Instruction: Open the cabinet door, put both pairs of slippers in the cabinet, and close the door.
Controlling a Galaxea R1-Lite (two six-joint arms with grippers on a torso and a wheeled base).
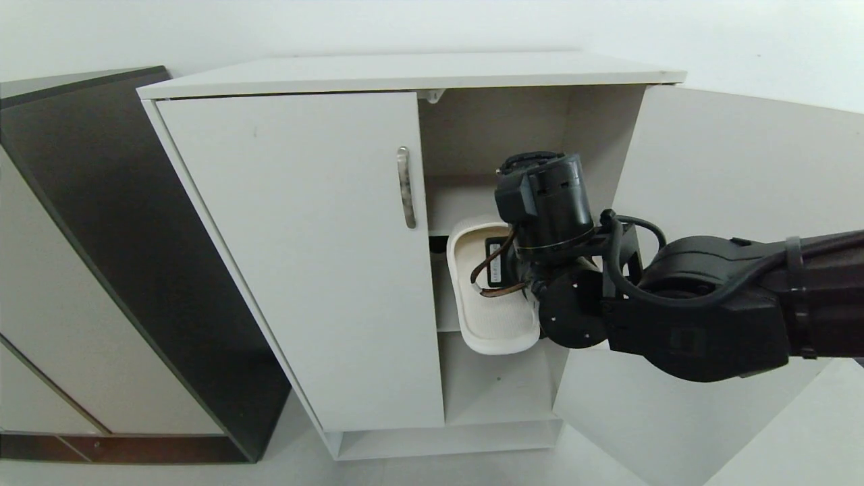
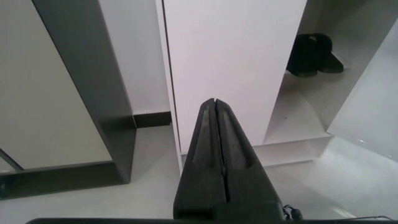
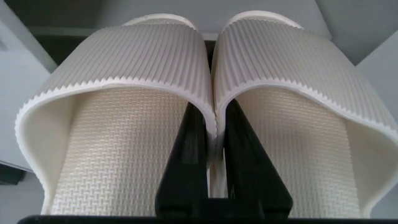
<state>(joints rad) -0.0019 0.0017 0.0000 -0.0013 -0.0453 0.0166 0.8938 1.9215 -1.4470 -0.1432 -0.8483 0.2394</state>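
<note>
Slippers (image 1: 487,325) are right of the shut cabinet door (image 1: 304,256).

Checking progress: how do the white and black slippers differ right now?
The white slippers are clamped in the right gripper at the cabinet opening; the black slippers lie free on a shelf inside. White hang tilted, black lie flat. The two pairs don't sit side by side.

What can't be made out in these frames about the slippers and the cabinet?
Head view: the right arm covers part of the cream slippers, so whether they are set down is unclear.
Head view: the shut left door hides that half's inside.
Left wrist view: the black slippers are too small to judge alignment.
</note>
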